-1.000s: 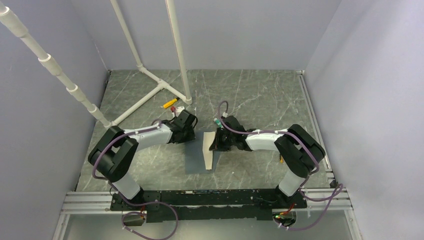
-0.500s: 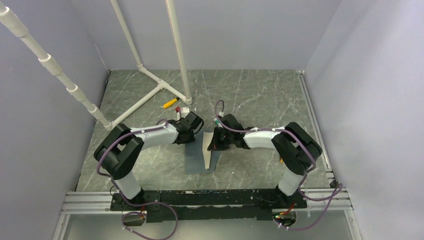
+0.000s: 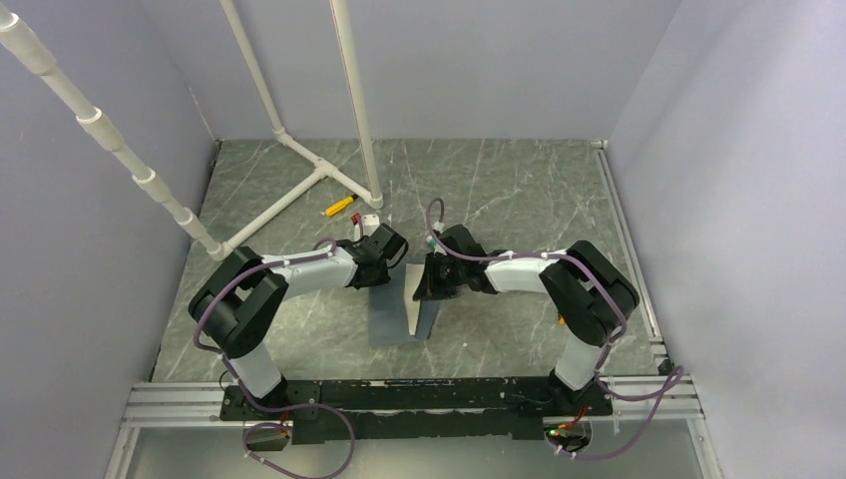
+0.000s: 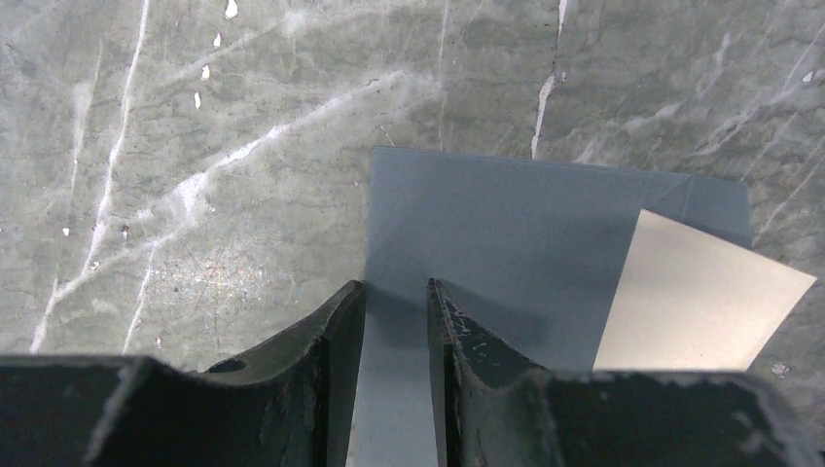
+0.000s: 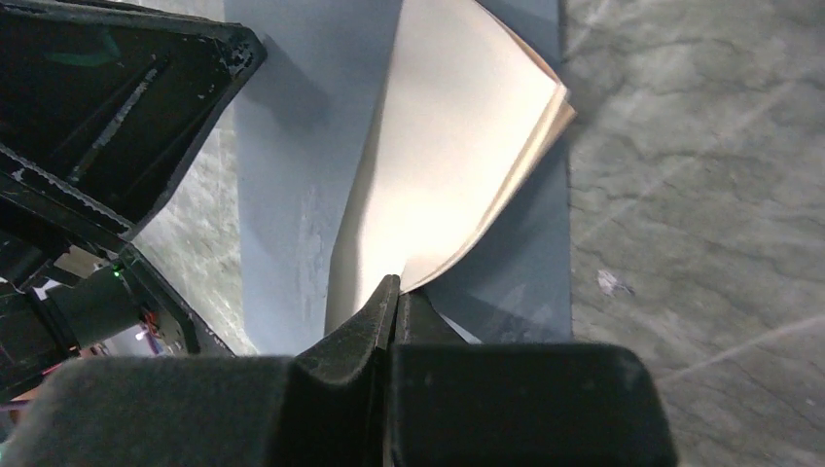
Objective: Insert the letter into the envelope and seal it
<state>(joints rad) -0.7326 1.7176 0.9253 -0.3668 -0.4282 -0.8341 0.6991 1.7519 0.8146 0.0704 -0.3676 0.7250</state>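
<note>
Thin tan paper letter (image 5: 457, 146): likely light, floppy; best held by an edge, where right pincer (image 5: 394, 292) clamps it. Left pincer (image 4: 394, 288) parted over flat slate-grey envelope (image 4: 506, 224), at its edge.

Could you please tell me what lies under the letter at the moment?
The slate-grey envelope lies beneath the letter, flat on the table. The sheet hides the envelope's middle.

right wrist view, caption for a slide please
Right gripper shut on a curled tan paper letter above the flat slate-grey paper envelope
</note>
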